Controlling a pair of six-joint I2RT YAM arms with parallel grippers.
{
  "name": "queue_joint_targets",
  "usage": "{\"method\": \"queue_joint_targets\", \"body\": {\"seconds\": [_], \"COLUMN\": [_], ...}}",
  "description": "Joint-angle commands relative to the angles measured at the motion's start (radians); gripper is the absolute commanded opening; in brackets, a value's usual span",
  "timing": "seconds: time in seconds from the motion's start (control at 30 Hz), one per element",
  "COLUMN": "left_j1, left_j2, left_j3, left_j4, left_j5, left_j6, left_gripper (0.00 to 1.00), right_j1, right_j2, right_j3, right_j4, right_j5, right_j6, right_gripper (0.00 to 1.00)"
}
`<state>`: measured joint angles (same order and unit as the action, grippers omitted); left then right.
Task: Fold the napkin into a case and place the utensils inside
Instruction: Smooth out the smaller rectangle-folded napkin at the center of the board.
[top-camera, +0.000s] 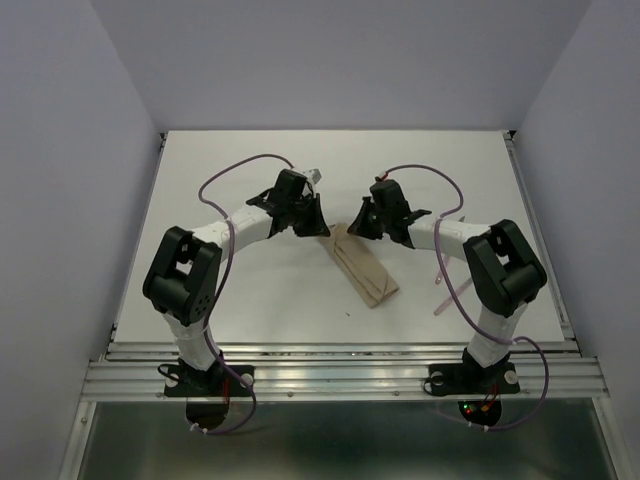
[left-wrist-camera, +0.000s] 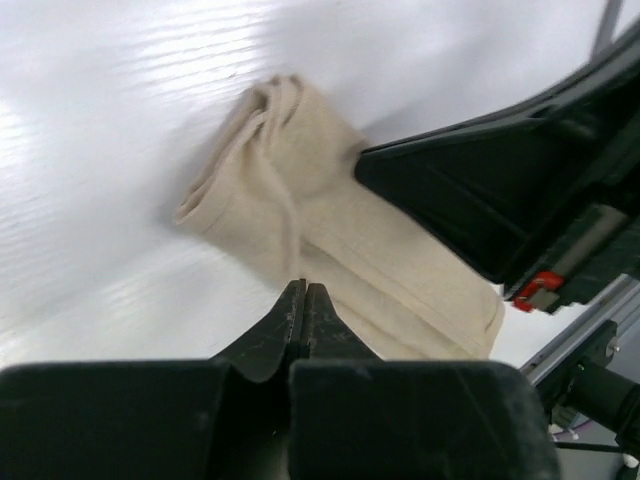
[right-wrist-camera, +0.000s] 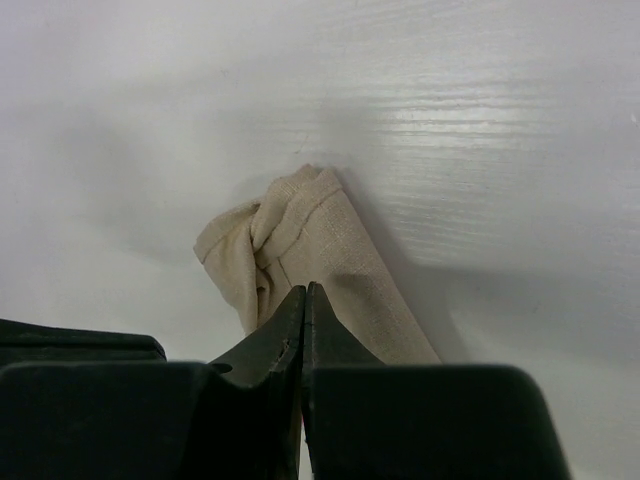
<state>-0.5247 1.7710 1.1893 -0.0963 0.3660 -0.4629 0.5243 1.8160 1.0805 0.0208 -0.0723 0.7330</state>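
The napkin (top-camera: 365, 268) lies folded into a narrow beige case, slanting from the table's middle toward the near right. Its far end is bunched and rumpled (right-wrist-camera: 262, 240). My left gripper (top-camera: 316, 226) hovers at the case's far-left end, and in the left wrist view its jaws (left-wrist-camera: 303, 291) are pressed together with nothing between them, tips just over the cloth (left-wrist-camera: 330, 230). My right gripper (top-camera: 364, 222) sits opposite at the same end. It is also shut (right-wrist-camera: 304, 292) and empty above the napkin. I cannot make out the utensils in any view.
The right gripper's black body (left-wrist-camera: 500, 190) fills the right side of the left wrist view, close to the left fingers. Purple cables (top-camera: 232, 170) loop over both arms. A metal rail (top-camera: 340, 378) runs along the near table edge, and grey walls enclose the white table (top-camera: 250, 300).
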Motion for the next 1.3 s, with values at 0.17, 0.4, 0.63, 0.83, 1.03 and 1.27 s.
{"method": "queue_joint_targets", "body": {"seconds": [0.17, 0.4, 0.63, 0.83, 1.03, 1.27], "left_j1": [0.055, 0.049, 0.031, 0.028, 0.028, 0.028], "left_j2": [-0.03, 0.053, 0.094, 0.105, 0.108, 0.148], "left_j3": [-0.143, -0.126, -0.091, -0.089, -0.08, -0.016], "left_j4": [0.072, 0.113, 0.115, 0.115, 0.115, 0.104], "left_j5": [-0.049, -0.001, 0.01, 0.004, -0.002, 0.004], "left_j6": [-0.033, -0.036, -0.031, -0.034, -0.031, -0.026], "left_gripper": [0.0, 0.0, 0.0, 0.0, 0.0, 0.0], "right_j1": [0.002, 0.046, 0.091, 0.12, 0.129, 0.14], "right_j2": [0.014, 0.069, 0.126, 0.115, 0.086, -0.082], "right_j3": [-0.027, 0.004, 0.041, 0.067, 0.073, 0.009], "right_j4": [0.021, 0.019, 0.016, -0.013, -0.051, -0.157], "right_j5": [-0.017, -0.024, -0.026, 0.002, -0.006, 0.109], "right_j6": [-0.024, -0.023, -0.011, -0.02, -0.047, -0.125], "right_gripper": [0.01, 0.01, 0.01, 0.01, 0.01, 0.01]}}
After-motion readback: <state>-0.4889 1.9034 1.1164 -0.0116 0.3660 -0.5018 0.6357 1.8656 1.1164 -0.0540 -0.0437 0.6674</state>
